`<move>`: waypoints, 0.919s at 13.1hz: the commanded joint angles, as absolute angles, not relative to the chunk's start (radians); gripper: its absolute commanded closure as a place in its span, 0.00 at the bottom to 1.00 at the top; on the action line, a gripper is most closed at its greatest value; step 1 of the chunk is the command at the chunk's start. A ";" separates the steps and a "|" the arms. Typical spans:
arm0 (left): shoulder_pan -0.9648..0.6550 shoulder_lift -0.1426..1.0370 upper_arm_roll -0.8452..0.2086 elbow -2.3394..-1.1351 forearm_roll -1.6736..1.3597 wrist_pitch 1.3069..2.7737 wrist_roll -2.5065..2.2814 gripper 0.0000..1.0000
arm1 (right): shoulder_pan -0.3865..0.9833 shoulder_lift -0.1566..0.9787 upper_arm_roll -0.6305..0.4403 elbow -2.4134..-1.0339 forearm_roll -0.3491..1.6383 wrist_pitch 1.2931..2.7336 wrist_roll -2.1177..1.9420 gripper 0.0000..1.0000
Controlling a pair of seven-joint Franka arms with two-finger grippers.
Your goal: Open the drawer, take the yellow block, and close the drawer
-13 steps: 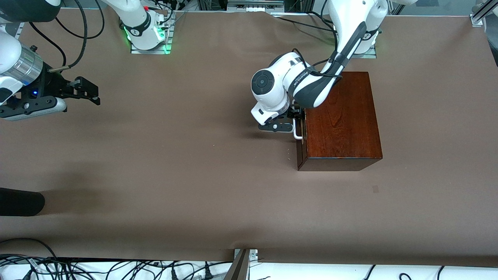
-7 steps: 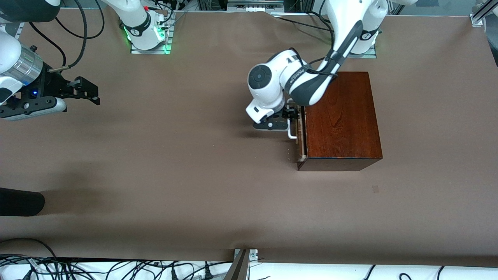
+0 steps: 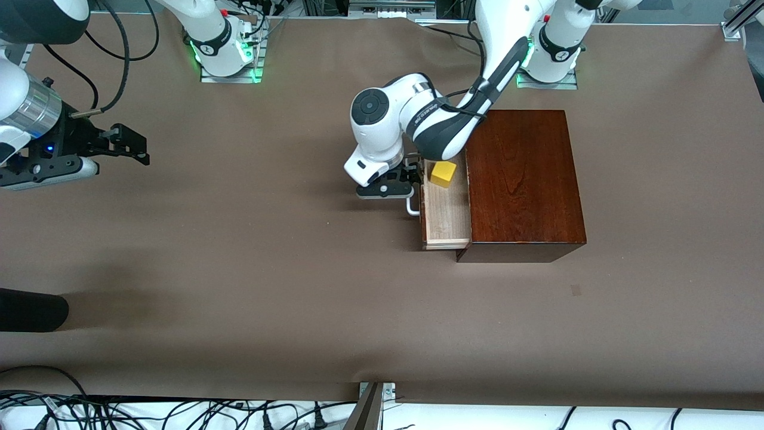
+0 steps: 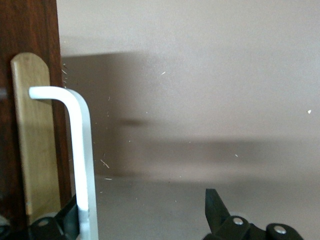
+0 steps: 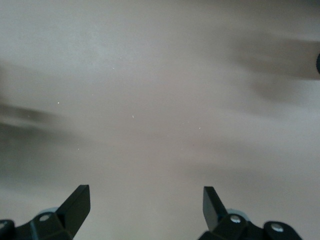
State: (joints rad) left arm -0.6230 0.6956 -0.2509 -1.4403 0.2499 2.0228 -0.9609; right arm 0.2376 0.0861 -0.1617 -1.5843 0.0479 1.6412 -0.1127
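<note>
The drawer stands partly pulled out of the glossy mahogany box, toward the right arm's end of the table. The yellow block lies in the pale tray, at the end farther from the front camera. My left gripper is at the white handle. In the left wrist view this gripper is open, with the handle against the inside of one finger; the drawer's dark front and pale wooden strip show beside it. My right gripper waits open and empty over bare table.
A black rounded object juts in over the table at the right arm's end, near the front camera. Cables run along the table's near edge. Brown table surface spreads around the box.
The left gripper has drawn the handle toward the right arm's end, and the drawer went from shut to partly open. The yellow block came into view. The right gripper barely shifted.
</note>
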 commanded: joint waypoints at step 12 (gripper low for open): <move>-0.399 0.364 -0.247 -1.370 0.229 1.577 -0.581 0.00 | 0.242 0.103 -0.152 -1.572 0.067 1.623 -0.117 0.00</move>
State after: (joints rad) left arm -0.4853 0.4448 -0.2428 -1.3403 0.2498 1.6448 -0.7036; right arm 0.2393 0.1017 -0.1580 -1.5844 0.0480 1.6411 -0.1132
